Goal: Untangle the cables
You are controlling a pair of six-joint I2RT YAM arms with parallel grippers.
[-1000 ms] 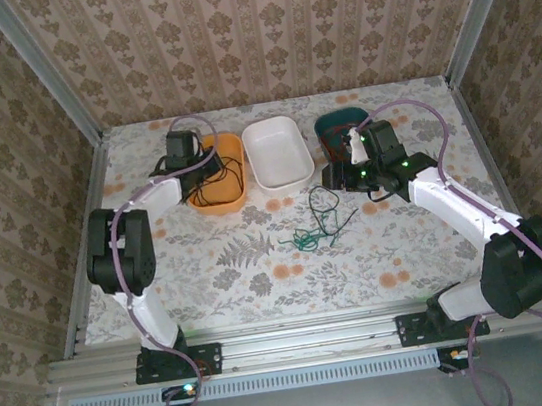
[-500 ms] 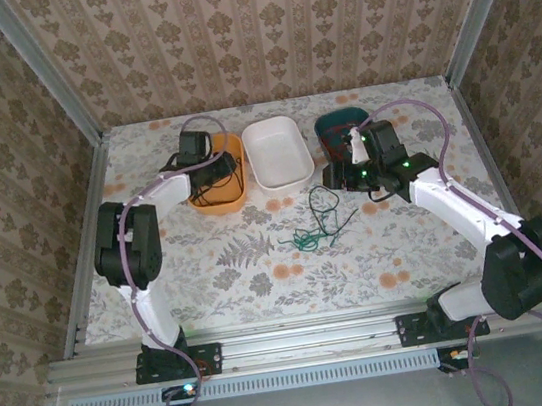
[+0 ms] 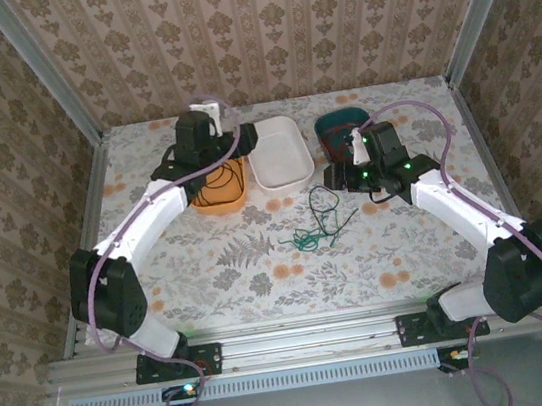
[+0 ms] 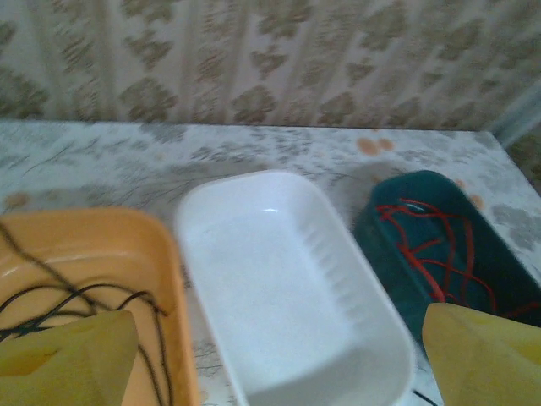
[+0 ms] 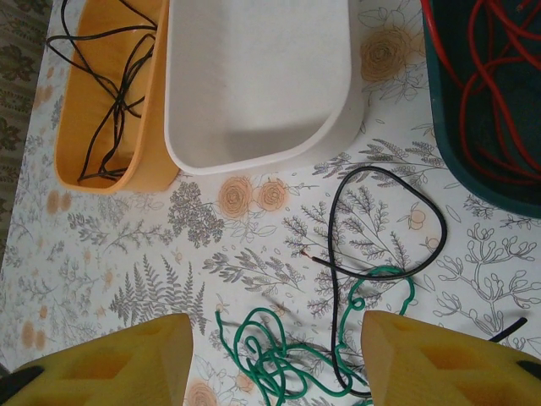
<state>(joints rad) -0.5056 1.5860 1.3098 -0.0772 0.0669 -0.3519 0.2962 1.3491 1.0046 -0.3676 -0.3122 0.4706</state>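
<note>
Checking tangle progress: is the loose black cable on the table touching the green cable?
Touching. Right wrist view shows the black cable crossing the green cable beside its small loop.

Robot test cell: aluminium frame [image 3: 310, 340], wallpapered walls [image 3: 267, 32]

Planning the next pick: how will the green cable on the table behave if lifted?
The green cable probably goes floppy, since it lies in loose curls. It likely drags the black cable along, as they cross. It looks thin, so probably light.
</note>
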